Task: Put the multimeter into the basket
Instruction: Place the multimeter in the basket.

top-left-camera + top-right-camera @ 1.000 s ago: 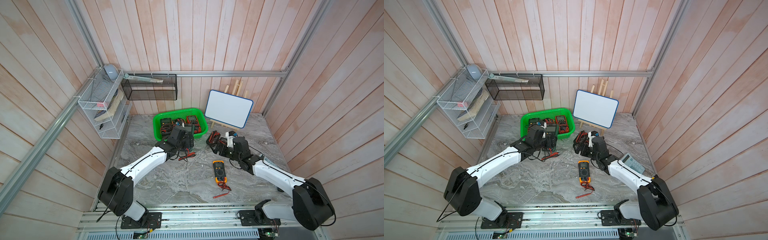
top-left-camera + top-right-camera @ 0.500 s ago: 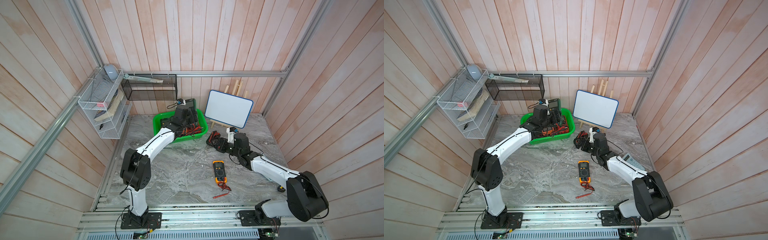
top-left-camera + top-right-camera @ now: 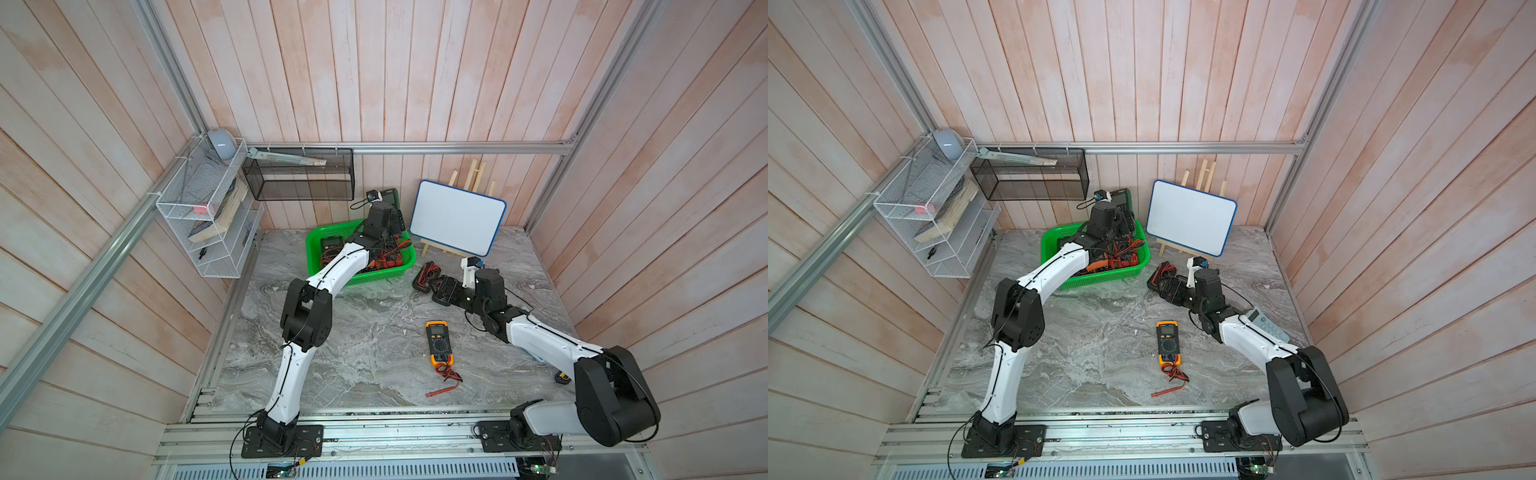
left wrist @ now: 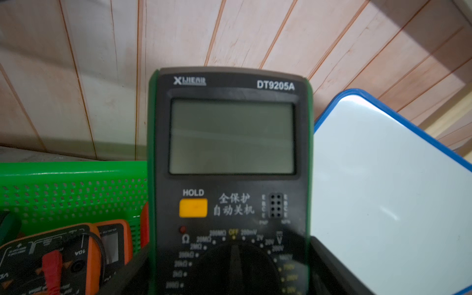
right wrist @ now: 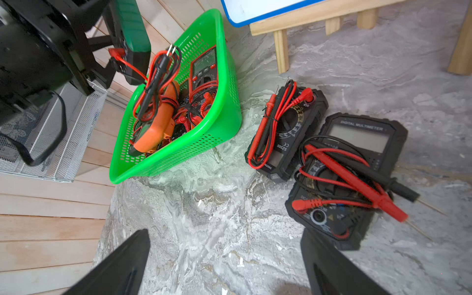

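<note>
Green-cased, the meter [image 4: 229, 158] stands upright in the air, pinched low on its sides by the left jaws, above the far right part of the basket [image 3: 316, 266] and not yet inside it. Its leads [image 5: 155, 76] dangle onto the pile [image 5: 153, 132] of meters already lying there. The step in hand looks like lowering and release. To do it well, bring the meter toward the basket's middle, away from the far rim and the whiteboard [image 3: 457, 218] just right of it. Tip it flat and go low before letting go, so it settles on the pile rather than drops, and check that the leads fall inside the wall. The right jaws are spread wide and empty over the bench [image 3: 365, 332], near two black meters [image 5: 286, 132] right of the basket. A yellow meter [image 3: 438, 343] lies nearer, apart.
</note>
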`<action>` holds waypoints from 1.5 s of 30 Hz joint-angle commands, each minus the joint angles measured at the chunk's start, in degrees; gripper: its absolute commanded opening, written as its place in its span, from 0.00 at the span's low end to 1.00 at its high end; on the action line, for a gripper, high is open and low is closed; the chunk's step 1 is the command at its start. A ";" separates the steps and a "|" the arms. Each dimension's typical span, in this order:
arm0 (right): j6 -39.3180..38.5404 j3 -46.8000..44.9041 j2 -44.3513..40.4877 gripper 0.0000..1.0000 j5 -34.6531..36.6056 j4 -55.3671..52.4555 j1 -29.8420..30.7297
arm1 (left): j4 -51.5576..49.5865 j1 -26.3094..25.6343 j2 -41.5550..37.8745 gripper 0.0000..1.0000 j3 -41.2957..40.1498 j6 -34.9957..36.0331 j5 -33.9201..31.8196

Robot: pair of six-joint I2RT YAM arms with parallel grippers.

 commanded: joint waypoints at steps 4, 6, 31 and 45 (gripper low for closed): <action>-0.86 -1.30 -1.37 0.98 -1.03 -0.58 -0.23 | 0.86 -0.29 2.81 0.00 3.08 -1.07 -4.27; -0.86 -1.47 -1.35 0.98 -1.06 -0.50 -0.23 | 0.36 -0.34 3.63 0.00 2.81 -1.38 -4.70; -0.09 0.24 0.14 0.98 2.71 -2.39 -0.26 | -4.37 -1.06 2.83 1.00 -3.33 -3.45 -3.72; 0.17 5.63 3.21 0.98 11.62 -7.96 -0.41 | 2.45 -1.38 -13.46 1.00 -15.81 -1.29 1.43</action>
